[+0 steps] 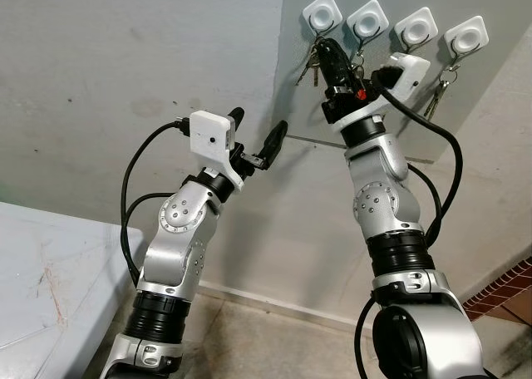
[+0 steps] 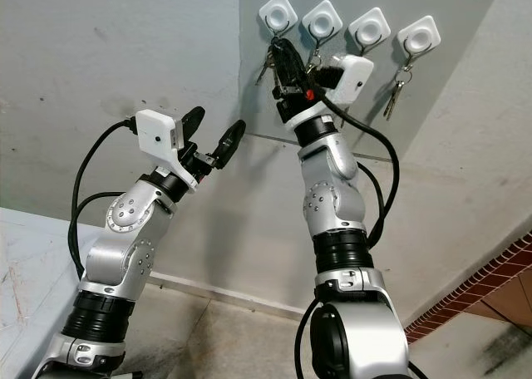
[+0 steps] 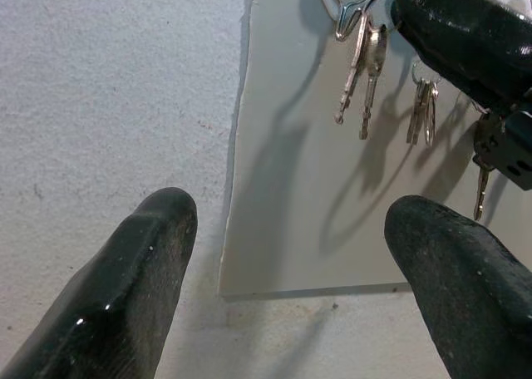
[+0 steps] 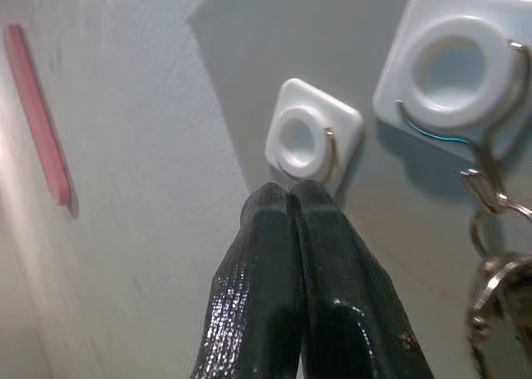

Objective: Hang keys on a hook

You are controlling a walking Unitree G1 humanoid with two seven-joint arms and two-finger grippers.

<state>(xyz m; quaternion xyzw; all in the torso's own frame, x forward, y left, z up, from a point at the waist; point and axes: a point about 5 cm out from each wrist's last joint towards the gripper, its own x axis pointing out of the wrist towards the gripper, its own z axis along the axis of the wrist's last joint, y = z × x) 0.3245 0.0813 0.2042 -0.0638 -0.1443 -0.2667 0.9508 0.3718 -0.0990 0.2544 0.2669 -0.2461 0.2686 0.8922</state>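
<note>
Four white hooks sit in a row on a grey wall panel [image 1: 391, 121]. My right gripper [image 1: 327, 49] is raised to the leftmost hook [image 1: 322, 14], its fingers [image 4: 291, 254] pressed shut just under that hook [image 4: 313, 138]. A bunch of keys [image 1: 307, 64] dangles there, and its ring runs from the hook's wire into the fingertips. Seen from the left wrist, these keys [image 3: 363, 71] hang beside the right finger [image 3: 465, 38]. My left gripper [image 1: 259, 123] is open, lower and to the left of the panel, holding nothing.
The second hook [image 4: 453, 59] carries its own keys [image 4: 490, 271], and the far-right hook [image 1: 465, 36] holds keys [image 1: 435, 98] too. A pale table top [image 1: 50, 287] lies at lower left. Red brick flooring [image 1: 507, 289] shows at lower right.
</note>
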